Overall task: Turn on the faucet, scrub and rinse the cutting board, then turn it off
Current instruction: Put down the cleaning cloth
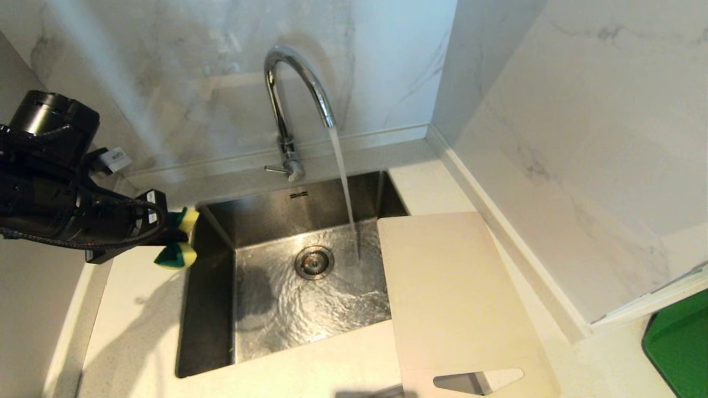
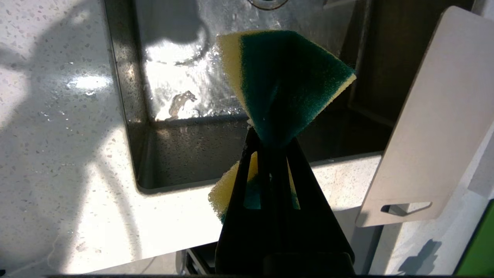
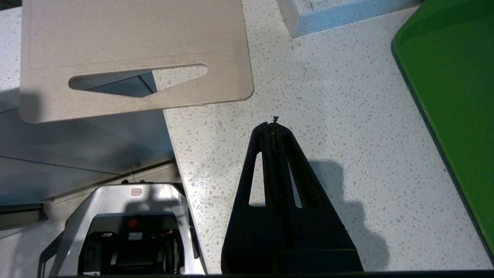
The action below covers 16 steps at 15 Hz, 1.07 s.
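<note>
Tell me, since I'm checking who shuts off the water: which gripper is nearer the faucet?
Left. The left gripper, shut on the sponge, hangs at the sink's left rim, left of the faucet. The right gripper, shut and empty, hovers over the counter past the cutting board's handle end.

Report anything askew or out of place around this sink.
The cutting board lies off the running water, partly over the sink's right rim, its handle end overhanging the counter's front edge. The faucet runs into the bare basin. The left gripper pinches the sponge.

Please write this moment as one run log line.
faucet: running | left gripper: shut on sponge, left of sink | cutting board: unscrubbed, beside sink | right gripper: shut, empty
</note>
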{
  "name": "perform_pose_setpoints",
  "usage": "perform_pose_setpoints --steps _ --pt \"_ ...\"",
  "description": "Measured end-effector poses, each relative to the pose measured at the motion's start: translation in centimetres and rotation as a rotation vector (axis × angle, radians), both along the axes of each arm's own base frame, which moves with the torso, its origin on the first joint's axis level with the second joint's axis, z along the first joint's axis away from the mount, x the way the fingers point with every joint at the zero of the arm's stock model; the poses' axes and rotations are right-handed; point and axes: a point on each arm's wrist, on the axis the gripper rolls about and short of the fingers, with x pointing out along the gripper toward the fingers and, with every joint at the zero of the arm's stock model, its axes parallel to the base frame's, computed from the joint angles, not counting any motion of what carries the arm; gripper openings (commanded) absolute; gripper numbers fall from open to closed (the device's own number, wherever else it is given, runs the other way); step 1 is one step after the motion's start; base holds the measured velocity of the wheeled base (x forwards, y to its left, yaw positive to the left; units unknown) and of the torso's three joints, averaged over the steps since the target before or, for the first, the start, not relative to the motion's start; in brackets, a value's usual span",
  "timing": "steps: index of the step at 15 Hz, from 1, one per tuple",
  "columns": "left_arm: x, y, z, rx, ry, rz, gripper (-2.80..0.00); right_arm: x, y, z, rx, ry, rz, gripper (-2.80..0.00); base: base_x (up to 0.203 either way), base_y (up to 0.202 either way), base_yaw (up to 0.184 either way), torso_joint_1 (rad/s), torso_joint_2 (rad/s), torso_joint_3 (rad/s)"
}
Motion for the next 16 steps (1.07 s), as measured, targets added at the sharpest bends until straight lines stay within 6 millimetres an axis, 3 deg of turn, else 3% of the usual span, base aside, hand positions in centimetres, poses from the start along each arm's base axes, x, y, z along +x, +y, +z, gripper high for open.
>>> perform_pose_setpoints --steps 6,16 --pt "0.3 0.0 -0.3 0.002 0.012 0.004 -2.80 -0.5 0.0 0.0 -0.006 -0.070 0.120 -2.80 0.000 0.000 0.000 0.000 0.00 0.000" --pt "1.1 -0.2 -0.8 -0.011 0.002 -0.007 -2.80 -2.1 -0.1 -0.3 0.021 -0.277 0.080 -2.80 0.000 0.000 0.000 0.000 0.00 0.000"
